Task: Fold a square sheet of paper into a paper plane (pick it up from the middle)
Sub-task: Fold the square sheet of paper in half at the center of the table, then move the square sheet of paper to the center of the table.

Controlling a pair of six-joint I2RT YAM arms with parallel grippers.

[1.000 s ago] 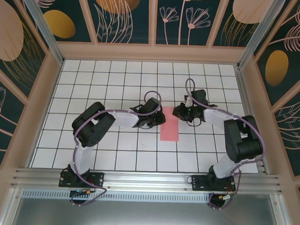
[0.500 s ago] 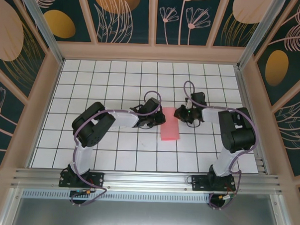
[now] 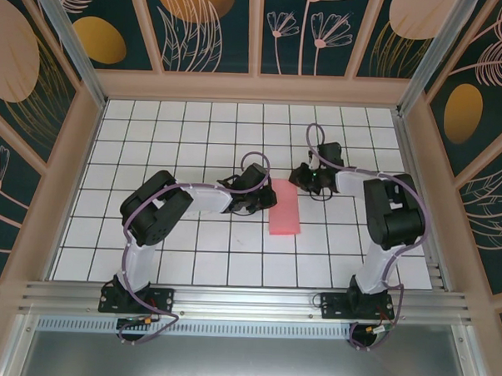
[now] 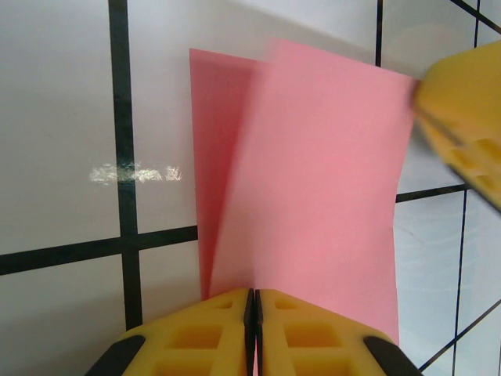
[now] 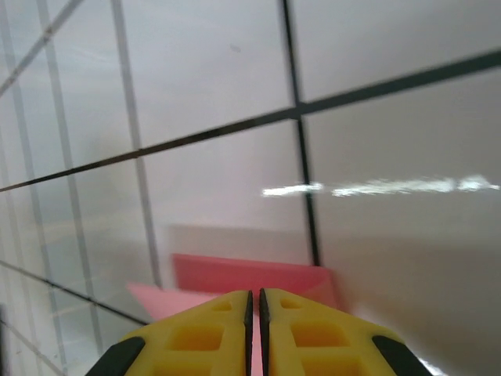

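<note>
The square sheet of paper (image 3: 286,210) is lying folded mid-frame, and the left gripper (image 4: 252,296) is pressing it down near its edge. The right gripper (image 5: 253,296), jaws pressed together, is sliding up by the paper's top corner, likely finishing pressing the fold.

white gridded tabletop (image 3: 189,260) is lit from above, glare caught on the tiles. dark floral wall panels (image 3: 216,28) are seen from 9 through 12 to 3 o'clock, framed in pale wood (image 3: 255,88). an aluminium rail (image 3: 246,300) is laid at 6 o'clock.

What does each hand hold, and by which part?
The left hand holds nothing; its shut tips press on the upper layer of the folded square sheet of paper. The right hand is shut; its hold cannot be told.
</note>
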